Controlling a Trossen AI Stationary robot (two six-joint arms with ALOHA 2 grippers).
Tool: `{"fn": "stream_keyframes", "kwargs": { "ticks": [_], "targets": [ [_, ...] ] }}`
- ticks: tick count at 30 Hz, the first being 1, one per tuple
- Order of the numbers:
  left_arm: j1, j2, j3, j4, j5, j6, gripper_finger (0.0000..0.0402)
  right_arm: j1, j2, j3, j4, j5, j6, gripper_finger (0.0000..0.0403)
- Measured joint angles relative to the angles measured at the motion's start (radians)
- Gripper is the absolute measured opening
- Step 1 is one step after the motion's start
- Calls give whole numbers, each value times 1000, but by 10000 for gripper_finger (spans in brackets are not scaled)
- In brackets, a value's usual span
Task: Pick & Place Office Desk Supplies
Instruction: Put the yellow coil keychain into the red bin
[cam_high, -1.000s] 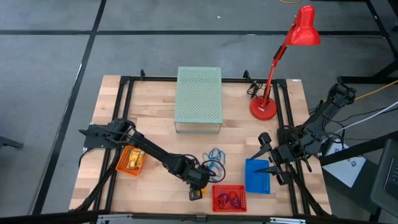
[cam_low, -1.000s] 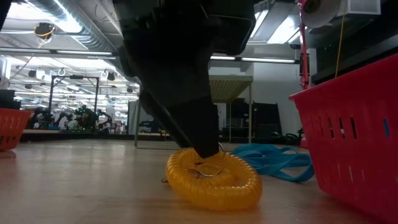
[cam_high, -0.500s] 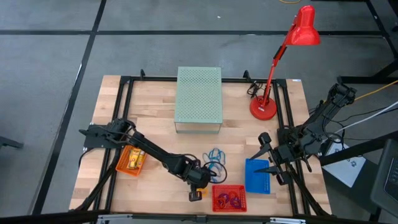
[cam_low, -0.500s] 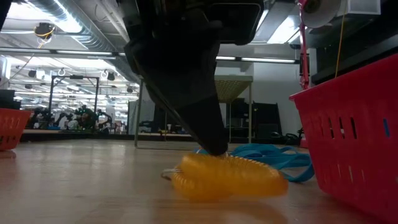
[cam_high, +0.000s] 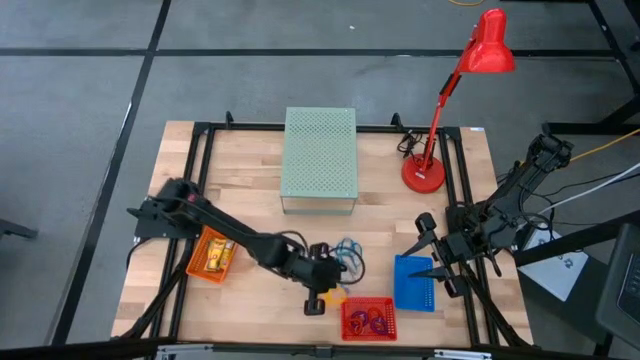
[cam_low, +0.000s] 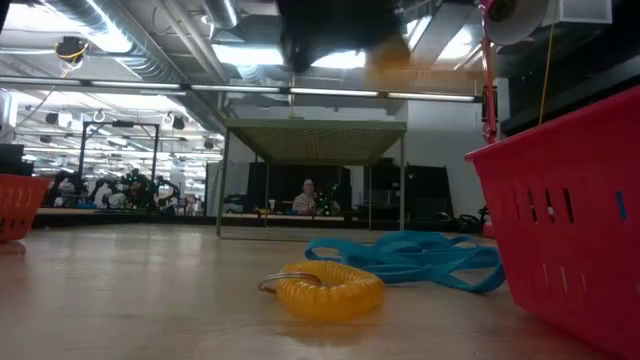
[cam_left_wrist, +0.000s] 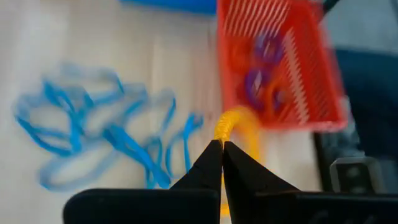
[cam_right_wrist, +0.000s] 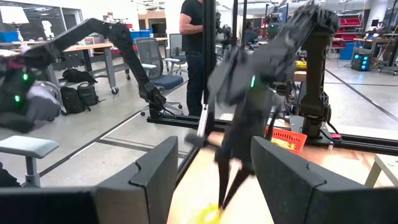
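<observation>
My left gripper (cam_high: 328, 290) hangs near the table's front edge, between the blue loops (cam_high: 348, 254) and the red basket (cam_high: 368, 305), and is shut on a yellow coil ring (cam_left_wrist: 237, 118). In the low view the gripper (cam_low: 335, 25) is up at the top edge. Another yellow coil ring (cam_low: 322, 290) lies flat on the table in front of the blue loops (cam_low: 410, 255). Purple and red ring clips (cam_high: 368, 321) lie in the red basket. My right gripper (cam_high: 432, 262) waits open at the table's right side, above the blue basket (cam_high: 414, 285). My left gripper pinches the yellow coil ring's rim (cam_left_wrist: 219, 130) between the free ends of its two fingers. The fingers slant down from the table's left. The ring hangs past the fingertips, lifted clear of the table.
An orange basket (cam_high: 212, 258) with yellow pieces stands at the left. The pale green perforated box (cam_high: 320, 160) stands at the far middle and the red desk lamp (cam_high: 424, 172) at the far right. A black frame (cam_high: 200, 135) borders the tabletop.
My left gripper has shut on a yellow coil ring, squashing it flat against the table, and then risen with it almost out of the low view. It also drifted a little toward the right edge. The other yellow coil stays on the table.
</observation>
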Motion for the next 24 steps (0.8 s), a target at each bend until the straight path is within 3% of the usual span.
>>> {"fn": "stream_keyframes", "kwargs": {
  "ticks": [4, 8, 17, 24],
  "targets": [
    [0, -70, 2, 60, -32, 61, 2, 0, 0, 0, -1, 0, 0, 206],
    [0, -69, 1, 169, 20, 98, 3, 0, 0, 0, -1, 0, 0, 206],
    [18, 84, 0, 317, 74, 97, 3, 0, 0, 0, -1, 0, 1, 206],
    [41, 190, 0, 469, 179, 85, 3, 0, 0, 0, -1, 0, 2, 206]
  ]
}}
